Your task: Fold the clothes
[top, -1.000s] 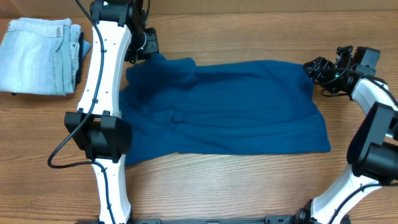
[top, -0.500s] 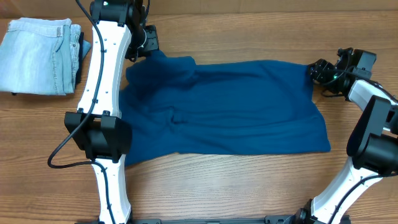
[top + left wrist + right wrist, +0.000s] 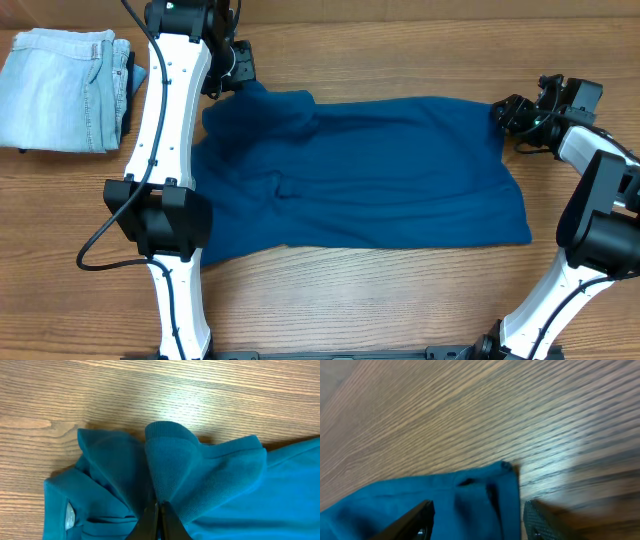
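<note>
**Risk at the hem corner:** the right gripper (image 3: 479, 518) is seen spread, one finger on either side of the far-right corner of the deep teal-blue knit polo shirt (image 3: 370, 175), w/ cloth lying between the jaws but not yet nipped. If only the outermost edge is caught, the soft knit could be lost on the lift & the corner dropped. If the layers are caught unevenly, one may be dragged & a crooked fold made.

At the opposite end, the left gripper (image 3: 158, 510) is pressed together on a bunched, ribbed fold of the shirt at the collar end. A pull from that side w/o the other corner secured would likely skew or stretch the garment across the wood-grain worktop (image 3: 400, 300). A drift toward the pale light-blue folded denim jeans (image 3: 60, 90), set near the left arm at the back-left, can't be ruled out either.

The shirt is laid crosswise in the middle of the worktop, mostly flat, collar end to the left & hem to the right. Soft wrinkles are seen approx. mid-body. The left end is rumpled & gathered where it's pinched, & the front edge runs unevenly. No fold is judged done yet.
</note>
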`<action>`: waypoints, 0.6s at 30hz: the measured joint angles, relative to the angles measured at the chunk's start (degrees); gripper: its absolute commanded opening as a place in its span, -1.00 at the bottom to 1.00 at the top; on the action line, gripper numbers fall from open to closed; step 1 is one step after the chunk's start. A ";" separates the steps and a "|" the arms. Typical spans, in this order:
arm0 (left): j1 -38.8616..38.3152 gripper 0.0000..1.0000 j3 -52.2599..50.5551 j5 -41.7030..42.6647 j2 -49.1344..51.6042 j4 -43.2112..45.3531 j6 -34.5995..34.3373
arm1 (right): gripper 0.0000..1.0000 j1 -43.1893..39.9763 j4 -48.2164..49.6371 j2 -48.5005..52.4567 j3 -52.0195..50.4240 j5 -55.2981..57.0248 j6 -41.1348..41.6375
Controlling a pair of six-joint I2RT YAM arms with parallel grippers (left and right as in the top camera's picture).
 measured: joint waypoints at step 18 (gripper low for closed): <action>0.00 -0.92 0.00 0.00 0.00 0.50 0.00 | -0.74 0.37 -4.74 0.52 0.63 -1.95 -1.33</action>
